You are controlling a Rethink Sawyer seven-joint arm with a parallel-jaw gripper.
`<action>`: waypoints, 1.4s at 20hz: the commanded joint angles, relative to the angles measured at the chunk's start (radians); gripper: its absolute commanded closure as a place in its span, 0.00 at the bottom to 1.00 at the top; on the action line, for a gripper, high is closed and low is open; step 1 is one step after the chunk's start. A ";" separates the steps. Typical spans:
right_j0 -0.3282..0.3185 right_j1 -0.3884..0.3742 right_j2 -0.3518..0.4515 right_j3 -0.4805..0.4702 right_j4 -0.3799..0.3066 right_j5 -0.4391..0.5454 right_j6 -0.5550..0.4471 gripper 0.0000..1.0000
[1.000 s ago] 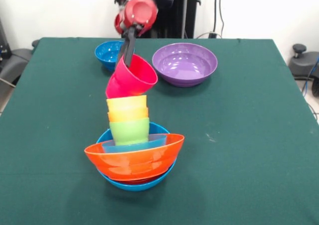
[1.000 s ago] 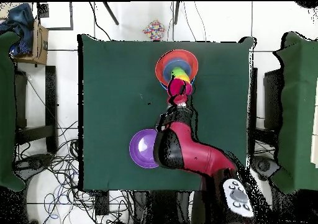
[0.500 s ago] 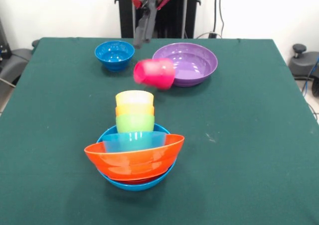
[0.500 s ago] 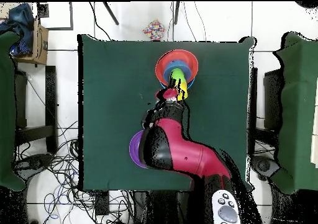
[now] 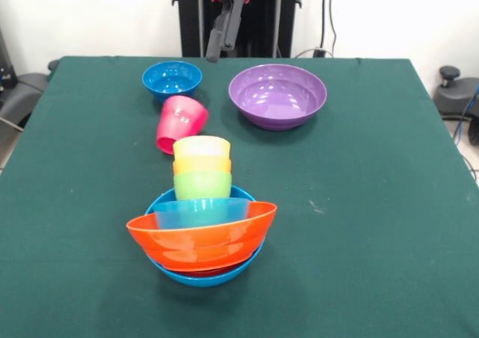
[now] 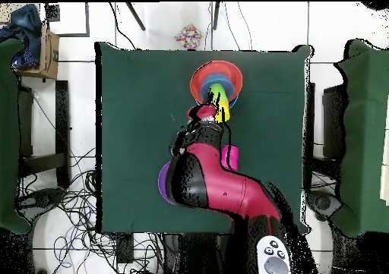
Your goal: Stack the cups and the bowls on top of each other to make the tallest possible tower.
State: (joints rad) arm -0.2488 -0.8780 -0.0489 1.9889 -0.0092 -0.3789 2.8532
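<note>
Pink cup (image 5: pixel 180 123) now lies tipped on the bench (image 5: pixel 374 203) behind the tower (image 5: pixel 202 226), dropped from the jaws half a second ago; jaws are open and empty. Overhead: arm (image 6: pixel 216 184) still stretched out; cup beside it. Regrasp required.

From where I stand, nothing here carries any lettering, label, brand or number I can read, not on the cups, the bowls, the table or the arm.
</note>
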 commanded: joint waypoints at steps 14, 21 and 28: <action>0.236 0.039 -0.124 -0.198 0.058 0.682 -0.060 0.00; 0.355 0.095 -0.183 -0.314 0.026 0.817 -0.025 0.00; 0.317 0.190 -0.142 -0.503 0.018 0.967 -0.093 0.00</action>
State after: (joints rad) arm 0.0869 -0.8019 -0.2511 1.6392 0.0760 0.4227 2.8532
